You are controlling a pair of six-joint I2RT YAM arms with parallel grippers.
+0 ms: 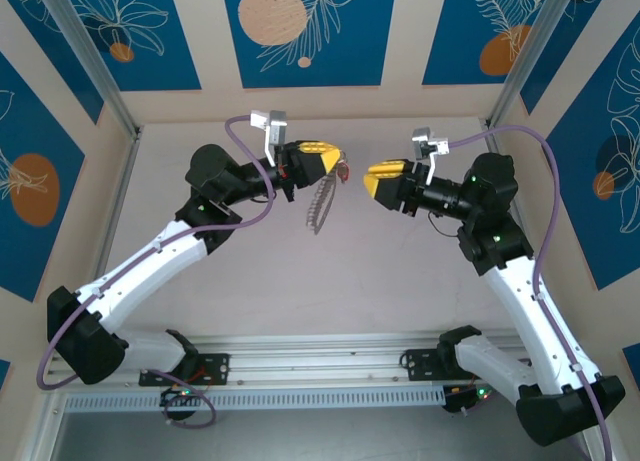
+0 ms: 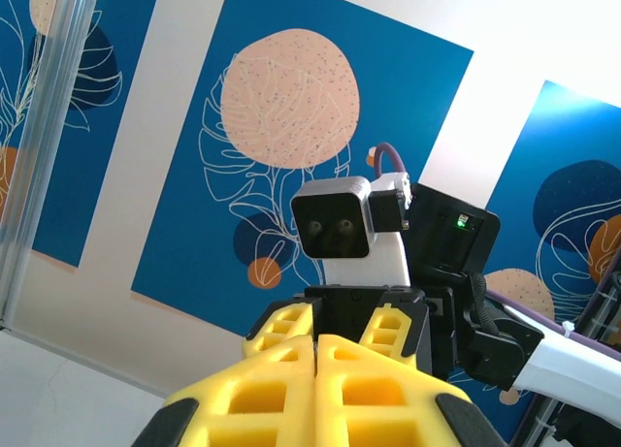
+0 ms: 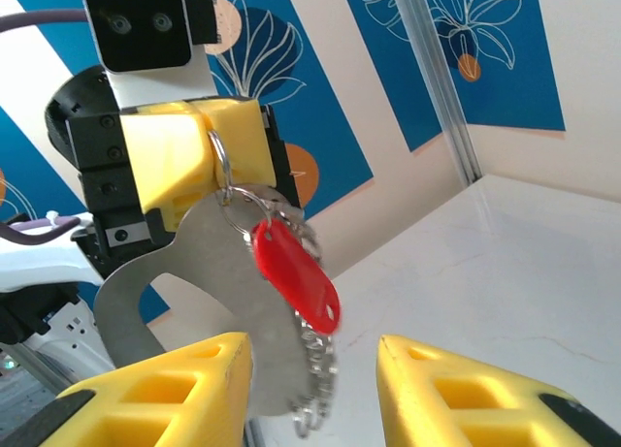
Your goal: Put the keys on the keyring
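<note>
Right wrist, keyring [image 3: 199,277] hanging lengthwise, key [image 3: 294,277] slanting down-right

table [image 1: 400,281] — pale grey | blue leaf-print wall panels [image 1: 300,31] — three sides | aluminium rail [image 1: 320,366] at near edge

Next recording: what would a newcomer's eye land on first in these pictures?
The red key catches the eye first, dangling in mid-air against the flat grey keyring with a silvery chain below, all hanging from the shut left gripper. Facing it close by, the right gripper stands open above the table.
</note>
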